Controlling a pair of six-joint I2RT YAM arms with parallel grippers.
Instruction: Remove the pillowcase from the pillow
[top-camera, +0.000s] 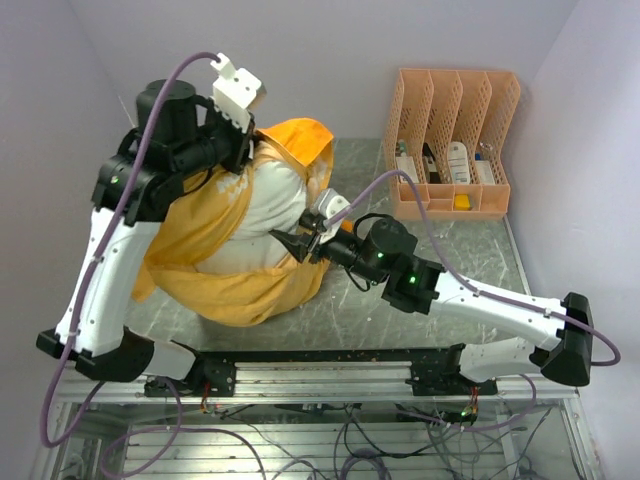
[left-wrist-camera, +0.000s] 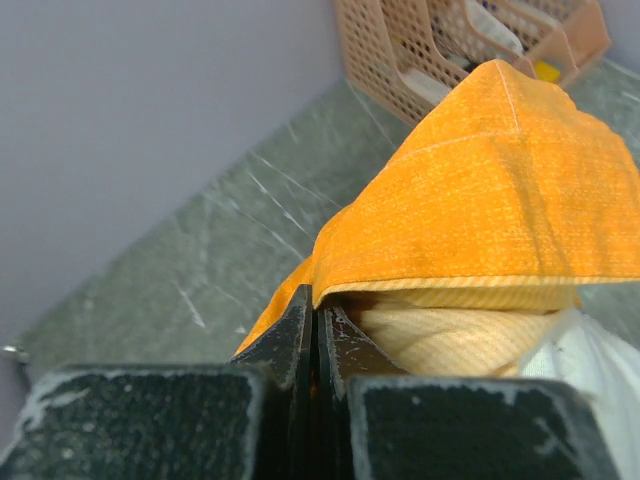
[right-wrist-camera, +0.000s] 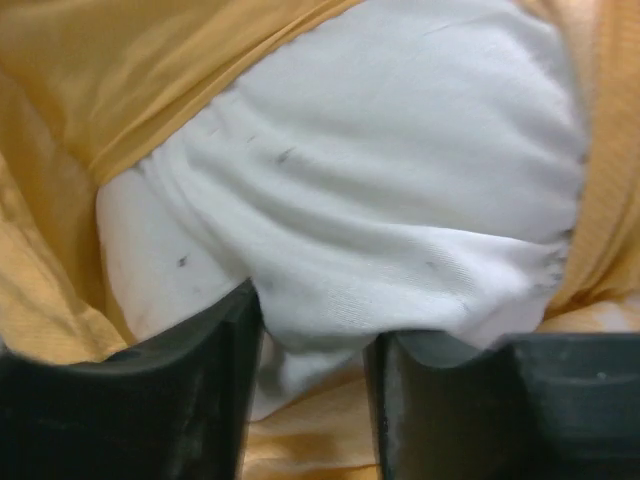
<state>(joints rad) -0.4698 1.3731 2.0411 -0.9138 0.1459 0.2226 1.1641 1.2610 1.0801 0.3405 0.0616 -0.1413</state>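
Observation:
The orange-yellow pillowcase (top-camera: 215, 215) is bunched around the white pillow (top-camera: 275, 200) at the table's centre left, with the pillow's middle bared. My left gripper (top-camera: 248, 140) is at the pillow's far end. In the left wrist view it (left-wrist-camera: 317, 305) is shut on the pillowcase's edge, and the pillowcase (left-wrist-camera: 500, 180) is lifted like a hood over the pillow (left-wrist-camera: 590, 350). My right gripper (top-camera: 290, 243) is at the pillow's near right side. In the right wrist view it (right-wrist-camera: 312, 330) is partly open at the speckled pillow (right-wrist-camera: 380, 150), with the pillowcase (right-wrist-camera: 100, 60) around it.
A peach plastic file organizer (top-camera: 455, 140) with small items stands at the back right, also in the left wrist view (left-wrist-camera: 420, 50). The grey marbled table (top-camera: 460, 260) is bounded by walls at the left, back and right. Rails and cables run along the near edge.

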